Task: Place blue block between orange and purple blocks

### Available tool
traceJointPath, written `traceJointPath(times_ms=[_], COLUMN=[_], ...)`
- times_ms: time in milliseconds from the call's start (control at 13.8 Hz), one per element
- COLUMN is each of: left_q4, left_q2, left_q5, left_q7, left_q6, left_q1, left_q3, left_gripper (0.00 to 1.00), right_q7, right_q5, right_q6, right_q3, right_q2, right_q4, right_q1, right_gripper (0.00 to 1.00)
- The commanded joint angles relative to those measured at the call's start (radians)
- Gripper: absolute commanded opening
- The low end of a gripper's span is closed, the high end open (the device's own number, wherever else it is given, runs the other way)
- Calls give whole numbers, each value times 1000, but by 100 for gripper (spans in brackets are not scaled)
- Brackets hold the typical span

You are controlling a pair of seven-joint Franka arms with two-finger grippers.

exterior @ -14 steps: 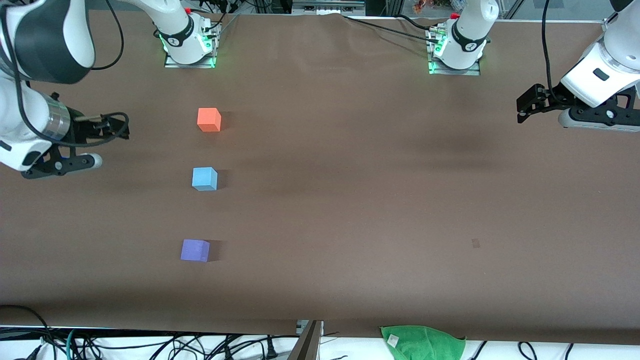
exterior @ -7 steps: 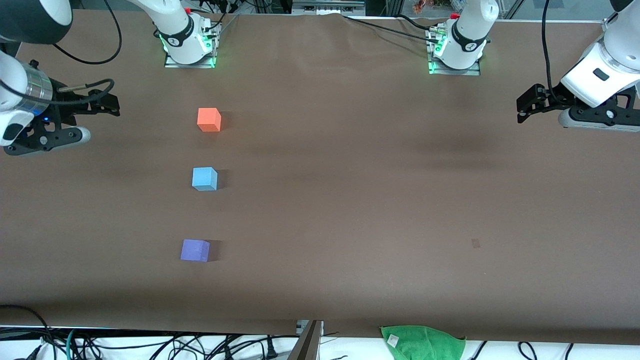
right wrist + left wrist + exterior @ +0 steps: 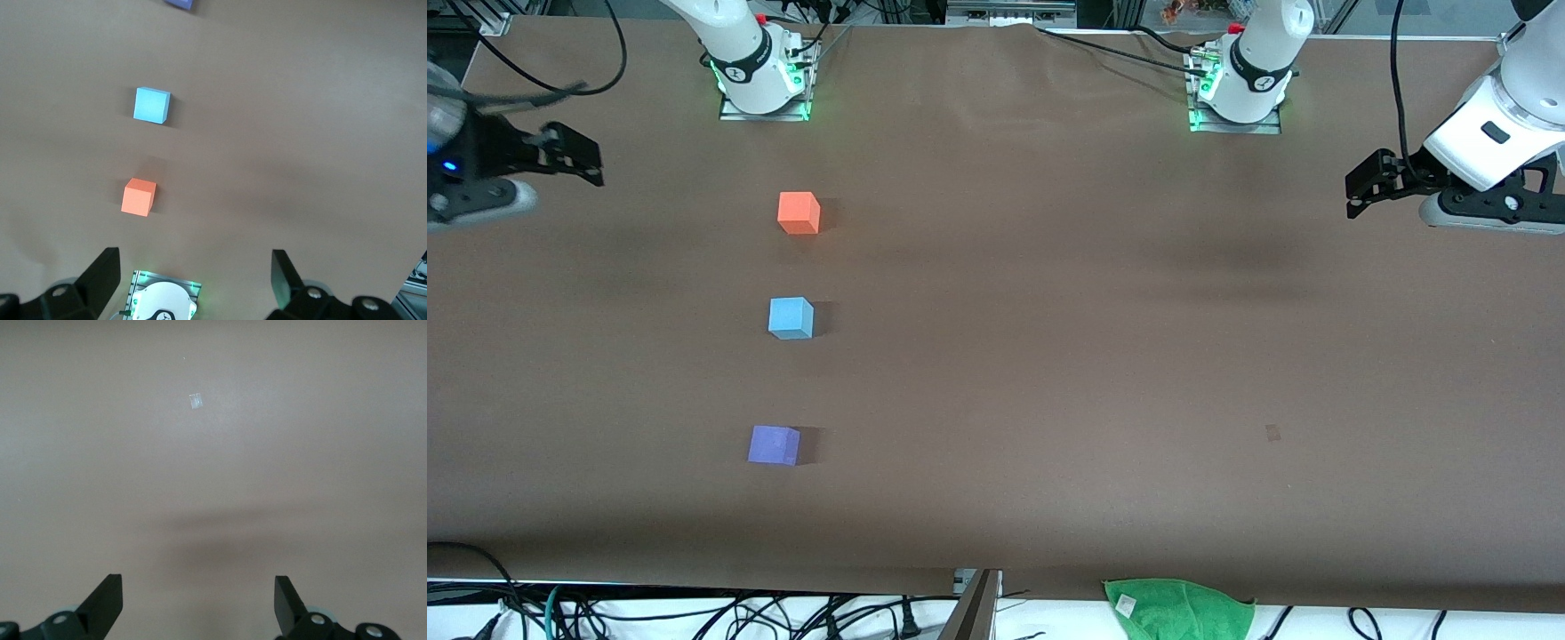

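Brown matte counter (image 3: 1049, 356), bare across most of its width, with faint creases and soft shadows. Two arm bases lit green along the edge farthest from the front camera. Tangled black cables (image 3: 694, 613) and a crumpled green cloth (image 3: 1178, 609) just off the edge nearest that camera. Small pale mark (image 3: 1272, 432) on the covering toward the left arm's end.

Against a second ago: right gripper (image 3: 569, 160) drawn up and away toward the right arm's end of the counter, now higher over it and well apart from all three cubes. Left gripper (image 3: 1356, 191) unmoved, waiting over the left arm's end. Cubes unshifted.

Blue block (image 3: 791, 317) resting on the counter between the orange block (image 3: 799, 212) and the purple block (image 3: 773, 444), in one line, orange farthest from the front camera, purple nearest. Both sets of jaws spread wide, holding nothing. Seen from the right wrist, blue and orange cubes lying well clear of the jaws; only bare counter under the left ones.
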Motion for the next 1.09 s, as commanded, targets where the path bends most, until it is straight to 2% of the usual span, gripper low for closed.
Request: traceJointPath(times_ms=[0,364,1018], left_q4=[3,3,3], left_q2=[-7,-7,-5], left_q5=[-18,-18,-18], left_q7=[22,22,24], left_q6=[-12,-12,-12], left_q1=[2,2,3], left_q3=[4,4,4], left_gripper=[100,100,100], right_q7=[2,103,106], right_q5=[-7,0,2], right_q6=[23,-18,-7], right_q3=[36,68,64], right_q2=[-81,-101,-63], right_q4=[-112,-137,-106], right_q1=[-46,-63,-60], right_gripper=[100,100,100])
